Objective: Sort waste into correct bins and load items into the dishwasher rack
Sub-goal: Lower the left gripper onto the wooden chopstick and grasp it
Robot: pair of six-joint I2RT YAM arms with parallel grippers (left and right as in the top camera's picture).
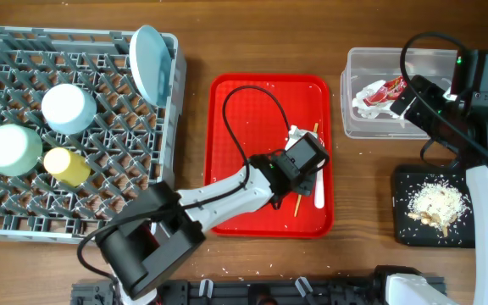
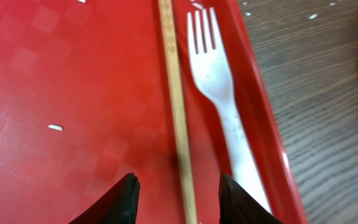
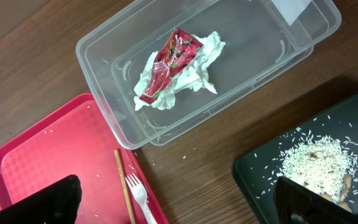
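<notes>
Here, with the left pincer held apart astride the chopstick, the fork just beside it could be caught too, or the chopstick rolled aside, if the jaws are closed off-centre.

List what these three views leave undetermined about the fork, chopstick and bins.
- Overhead: the left arm's wrist covers most of the fork and chopstick; the left claw is hidden under it.
- Left wrist: both utensils' lower ends run off the bottom edge.
- Right wrist: the black tray is cut by the frame edge; a finger covers part of the food scraps.
- Wrapper print: too small to read.
</notes>
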